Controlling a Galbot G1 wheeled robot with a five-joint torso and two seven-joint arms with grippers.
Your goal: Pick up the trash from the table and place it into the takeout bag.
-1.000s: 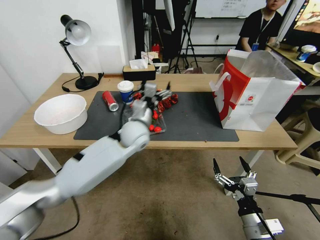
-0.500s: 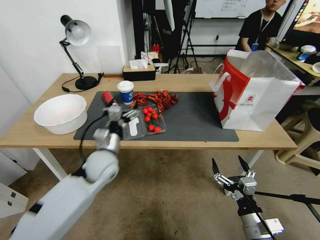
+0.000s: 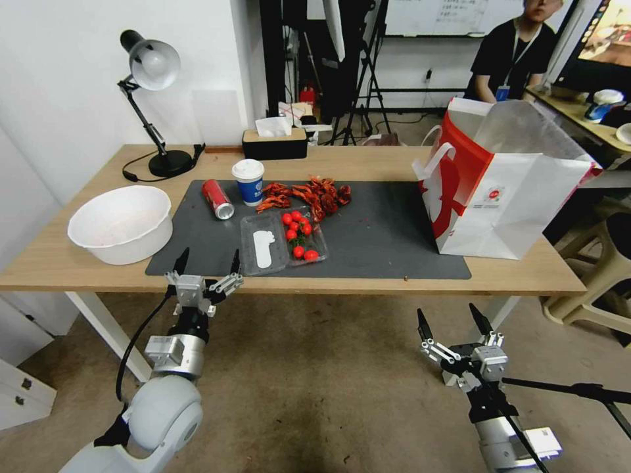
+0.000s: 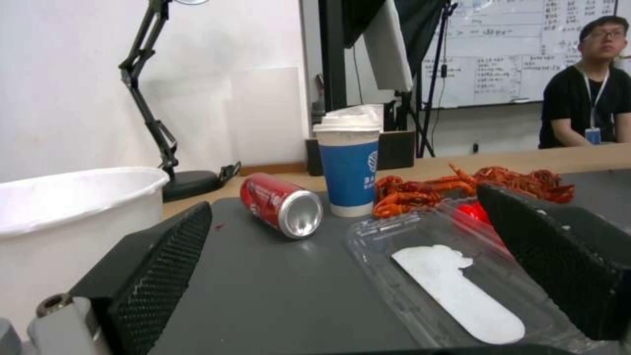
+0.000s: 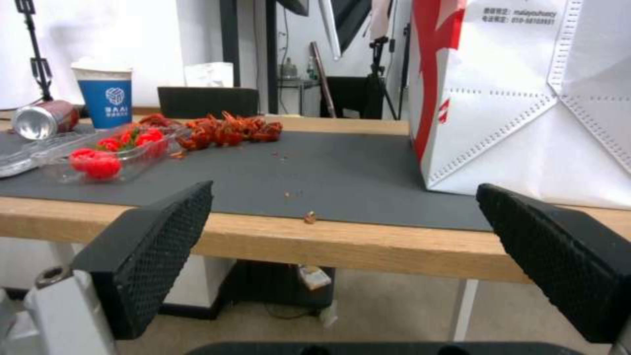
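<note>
Within the last second the left gripper point(image 3: 205, 266) had pulled back empty from the crayfish shells point(image 3: 305, 194) to the counter's point(image 3: 79, 272) near edge, at 7 o'clock of the red soda can point(image 3: 217, 198), jaws apart. The right gripper point(image 3: 453, 325) hung low, jaws apart. No trash had reached the takeout bag point(image 3: 519, 203) at 3 o'clock.

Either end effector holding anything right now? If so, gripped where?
Nothing held. Left end effector is open and empty at the table's near edge; right end effector is open and empty, lower, in front of the table.
</note>
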